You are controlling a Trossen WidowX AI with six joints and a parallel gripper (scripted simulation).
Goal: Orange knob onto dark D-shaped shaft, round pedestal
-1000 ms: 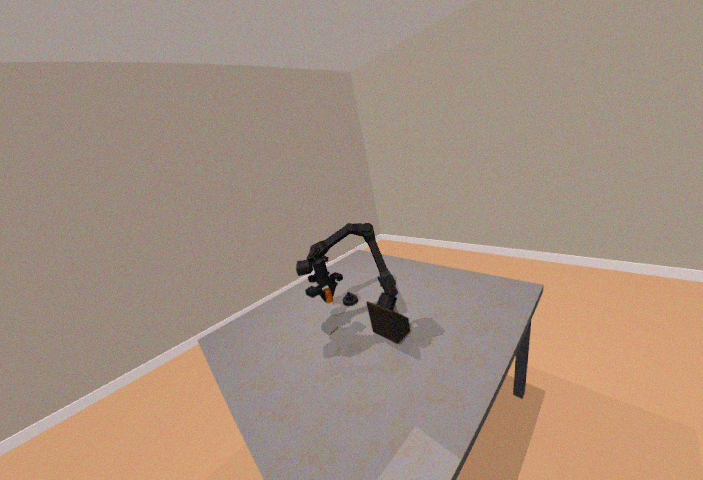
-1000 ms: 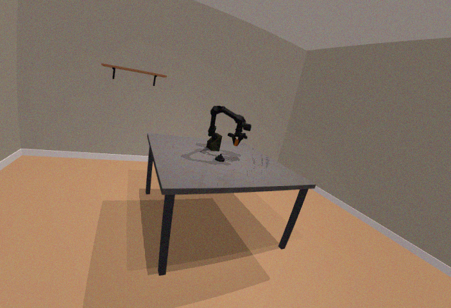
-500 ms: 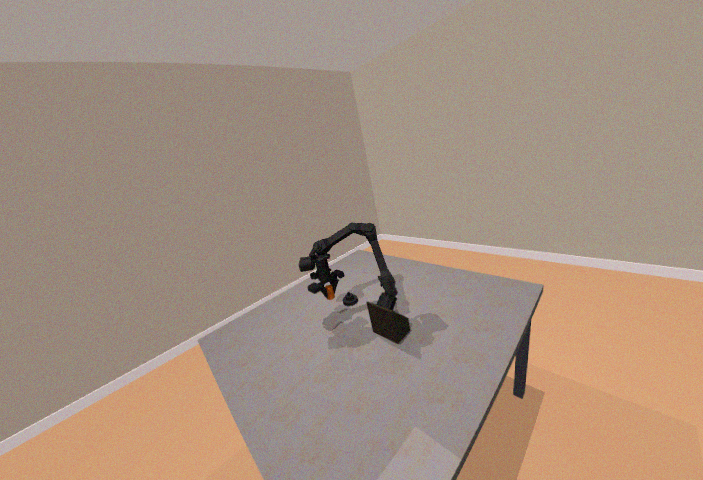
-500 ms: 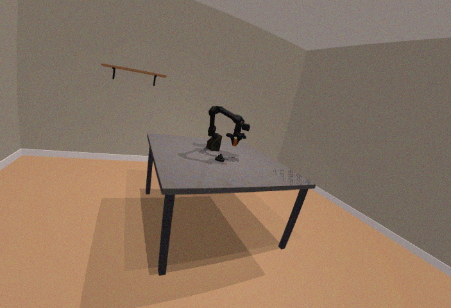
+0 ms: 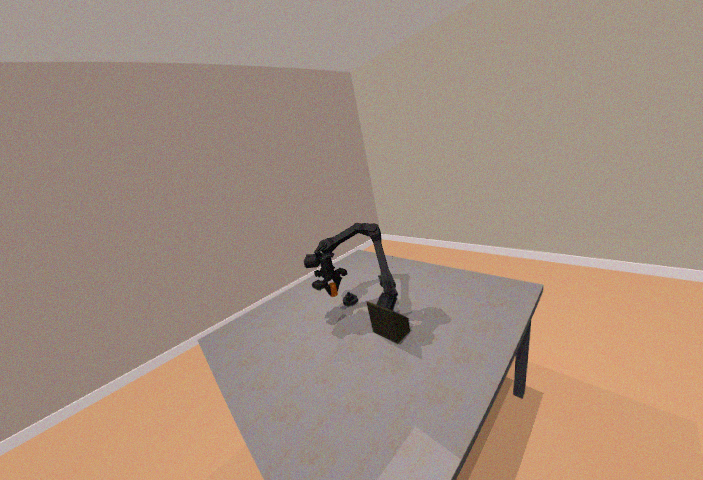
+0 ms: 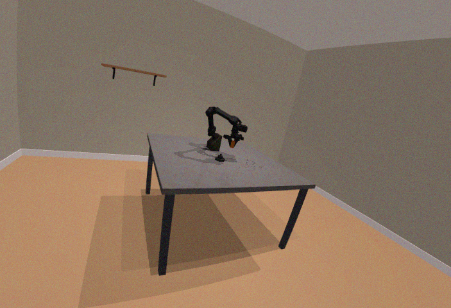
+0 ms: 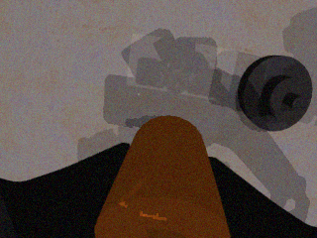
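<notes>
The orange knob (image 7: 164, 194) is hanging in the air above the counter (image 5: 318, 390), clamped between the fingers of the gripper (image 5: 332, 284), which is closed on it. In the wrist view the knob is showing as a tapered orange cone, with the dark fingers pressing in on both sides of it. In the exterior view the knob (image 6: 232, 144) is sitting just under the gripper (image 6: 233, 140), clear of the grey surface.

The round pedestal (image 7: 275, 93) is lying up and to the right of the knob in the wrist view, apart from it, with the dark D-shaped shaft (image 7: 288, 98) standing at its centre; the flat side cannot be made out. From the top view the pedestal (image 5: 350, 298) is resting on the counter beside and below the knob (image 5: 333, 289).

The black arm (image 5: 357, 229) is arching up from its base (image 5: 388, 322) and bending down toward the knob, casting grey shadows across the counter (image 6: 196, 174). A wooden wall shelf (image 6: 133, 69) is hanging on the wall behind.
</notes>
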